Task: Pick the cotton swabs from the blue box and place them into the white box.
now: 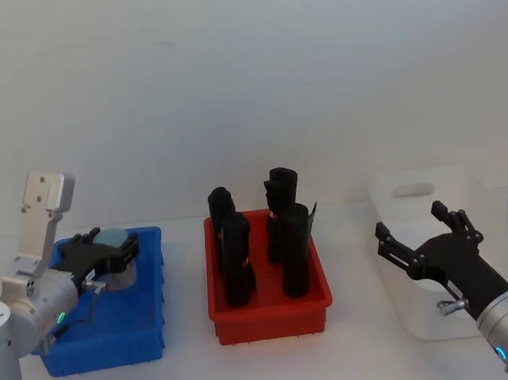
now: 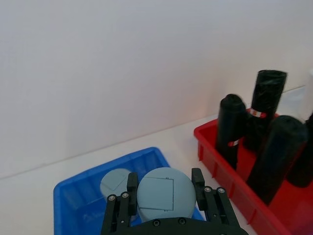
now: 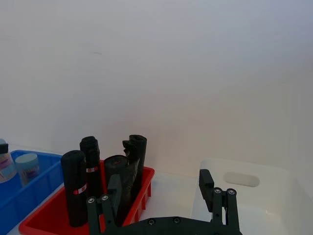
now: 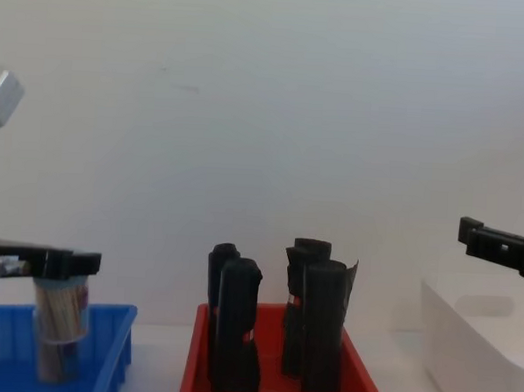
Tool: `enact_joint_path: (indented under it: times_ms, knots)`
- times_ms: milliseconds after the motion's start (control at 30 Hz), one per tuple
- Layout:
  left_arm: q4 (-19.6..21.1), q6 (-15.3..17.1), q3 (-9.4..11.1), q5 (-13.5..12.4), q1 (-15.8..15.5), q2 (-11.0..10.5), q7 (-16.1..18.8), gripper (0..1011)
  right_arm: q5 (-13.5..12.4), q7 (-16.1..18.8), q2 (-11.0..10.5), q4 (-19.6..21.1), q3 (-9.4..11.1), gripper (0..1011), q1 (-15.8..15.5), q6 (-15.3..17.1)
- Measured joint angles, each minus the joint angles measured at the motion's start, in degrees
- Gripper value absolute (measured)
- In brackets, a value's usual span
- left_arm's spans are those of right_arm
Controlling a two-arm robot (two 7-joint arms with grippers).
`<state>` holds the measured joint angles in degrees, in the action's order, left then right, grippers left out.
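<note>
My left gripper (image 2: 165, 177) pinches the clear, grey-blue-capped cotton swab tub (image 2: 165, 197) between its fingers (image 2: 197, 179) over the bright blue plastic bin (image 2: 73, 196); my right gripper (image 1: 411, 220) hangs spread open.

The blue box (image 1: 125, 329) is smooth, glossy plastic, and the red tray (image 1: 275, 319) looks the same. The white box (image 1: 417, 309) is smooth plastic, a little translucent. The tub of the cotton swabs (image 4: 58, 339) is clear plastic with a matt cap (image 2: 165, 191). The 4 black rolls (image 1: 294, 247) look like crinkled film.
</note>
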<state>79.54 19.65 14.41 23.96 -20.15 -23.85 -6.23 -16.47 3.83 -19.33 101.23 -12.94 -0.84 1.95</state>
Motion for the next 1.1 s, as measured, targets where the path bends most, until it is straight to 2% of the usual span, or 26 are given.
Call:
enact_joint_path:
  times_ms: [267, 500, 867, 1100]
  knots:
    - [4.8, 2.8, 0.4, -1.7, -0.7, -0.2, -3.9, 666, 0.0, 0.0, 0.0, 0.0, 0.0, 1001, 0.0, 0.0]
    - [8.5, 8.6, 1.2, -3.4, -2.7, 0.4, -8.6, 665, 0.0, 0.0, 0.0, 0.0, 0.0, 1001, 0.0, 0.0]
    - [10.8, 16.2, 2.8, -5.4, -6.8, 2.2, -16.3, 665, 0.0, 0.0, 0.0, 0.0, 0.0, 1001, 0.0, 0.0]
    - [11.0, 19.2, 3.9, -6.4, -9.5, 3.6, -21.6, 665, 0.0, 0.0, 0.0, 0.0, 0.0, 1002, 0.0, 0.0]
